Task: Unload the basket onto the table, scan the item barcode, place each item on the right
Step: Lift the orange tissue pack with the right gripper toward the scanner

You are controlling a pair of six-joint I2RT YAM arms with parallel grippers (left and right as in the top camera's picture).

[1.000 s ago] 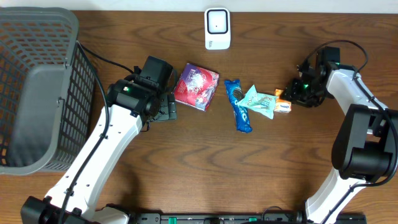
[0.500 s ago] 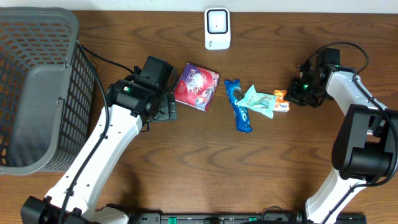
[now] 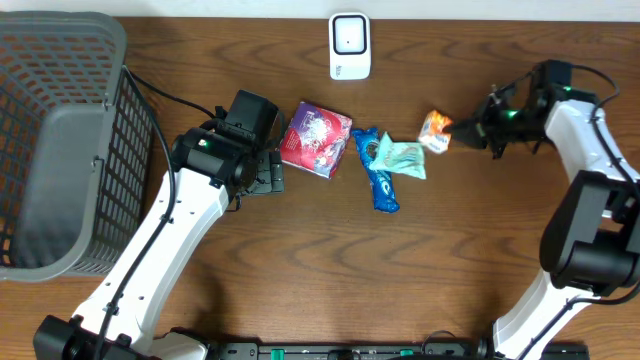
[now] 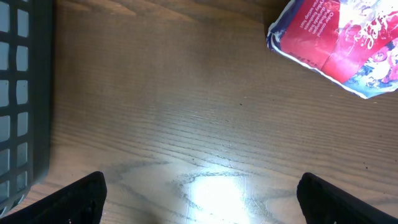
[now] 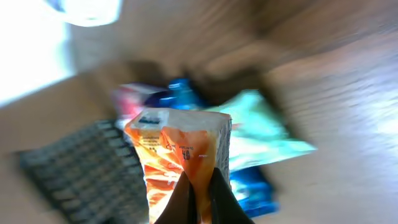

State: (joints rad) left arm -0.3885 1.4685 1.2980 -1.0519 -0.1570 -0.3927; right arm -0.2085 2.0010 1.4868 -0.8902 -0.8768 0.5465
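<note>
Orange-and-white snack packet is your task item. It sits pinched in the right gripper, fingers clamped tight on its lower edge. The right wrist view shows the packet upright between the closed fingertips. That frame is blurred, so you can't tell where the barcode is.

From overhead, the packet is right of the mint-green packet and apart from it, below and right of the white scanner at the table's far edge.

The green packet overlaps a blue wrapper. A red-and-purple bag lies just left of those.

Your left gripper is just left of that bag, wide open and holding nothing. In its wrist view both fingertips stand far apart over bare wood table, with the bag at top right and a basket wall at left.

The grey plastic basket fills the table's left end.
</note>
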